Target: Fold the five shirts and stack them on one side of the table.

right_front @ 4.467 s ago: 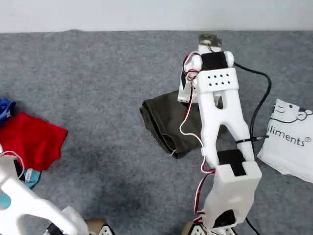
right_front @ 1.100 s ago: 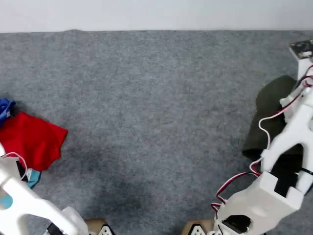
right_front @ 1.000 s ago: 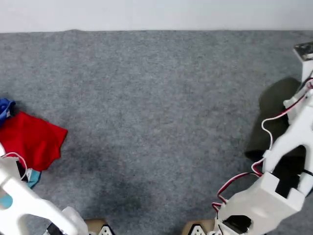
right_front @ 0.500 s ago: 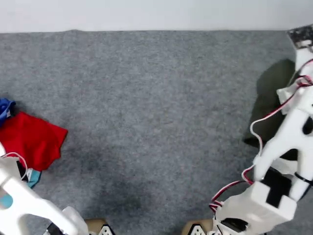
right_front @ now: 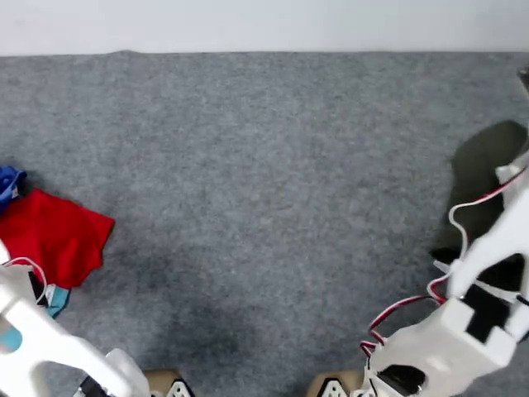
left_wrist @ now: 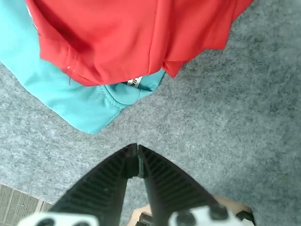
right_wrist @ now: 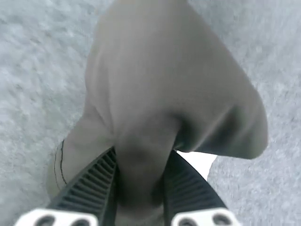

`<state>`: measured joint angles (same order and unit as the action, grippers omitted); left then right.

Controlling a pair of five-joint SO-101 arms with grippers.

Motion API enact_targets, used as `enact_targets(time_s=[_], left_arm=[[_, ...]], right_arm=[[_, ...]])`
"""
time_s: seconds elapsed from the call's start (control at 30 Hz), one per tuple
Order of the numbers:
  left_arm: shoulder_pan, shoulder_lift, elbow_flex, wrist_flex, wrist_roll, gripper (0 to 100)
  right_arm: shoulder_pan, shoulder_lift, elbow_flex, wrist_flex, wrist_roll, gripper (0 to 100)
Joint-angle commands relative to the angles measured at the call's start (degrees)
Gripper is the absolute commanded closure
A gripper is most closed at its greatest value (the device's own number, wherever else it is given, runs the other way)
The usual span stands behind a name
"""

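Observation:
My right gripper (right_wrist: 140, 160) is shut on a bunch of the olive shirt (right_wrist: 174, 89), which hangs lifted from it. A sliver of white cloth (right_wrist: 200, 161) shows beneath that shirt. In the high view the right arm (right_front: 467, 318) stands at the table's right edge beside a dark patch (right_front: 488, 161), shirt or shadow, I cannot tell which. At the left edge lies the red shirt (right_front: 54, 236) over a teal shirt (right_front: 54, 300), with a blue one (right_front: 8, 186) behind. My left gripper (left_wrist: 138, 157) is shut and empty over the carpet, just short of the teal shirt (left_wrist: 75, 101) and red shirt (left_wrist: 131, 37).
Grey carpet (right_front: 264, 190) covers the table, with a wide bare stretch between the two arms. A white wall (right_front: 264, 25) bounds the far edge. The left arm (right_front: 37, 343) sits at the near left corner.
The right arm has carried the olive shirt from the middle of the table to the right edge, drifting a little farther right in the last second. The left arm has stayed still.

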<state>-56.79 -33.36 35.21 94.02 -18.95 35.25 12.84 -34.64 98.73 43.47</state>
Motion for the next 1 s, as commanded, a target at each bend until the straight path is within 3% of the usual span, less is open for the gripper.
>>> enact_targets(time_s=[0.0,0.27,0.5,0.6,0.77,0.97], left_arm=[[0.4,-1.3,-0.2,-1.0,-0.3,99],[0.4,-1.5,-0.2,-1.0,-0.3,99],[0.4,-1.4,0.2,-1.0,-0.3,99],[0.4,-1.2,0.2,-1.0,-0.3,99],[0.4,-1.2,0.2,-1.0,-0.3,99],[0.4,-1.2,0.2,-1.0,-0.3,99]], right_arm=[[1.6,2.9,-3.6,-2.2,1.5,99.0],[3.8,14.4,-3.6,-16.1,1.8,99.0],[5.4,18.2,-3.7,-22.7,9.2,98.7],[5.8,18.0,-3.7,-21.6,14.5,89.4],[6.0,15.6,-6.2,-21.7,6.9,68.5],[4.0,11.3,-7.6,-14.6,4.2,70.9]])
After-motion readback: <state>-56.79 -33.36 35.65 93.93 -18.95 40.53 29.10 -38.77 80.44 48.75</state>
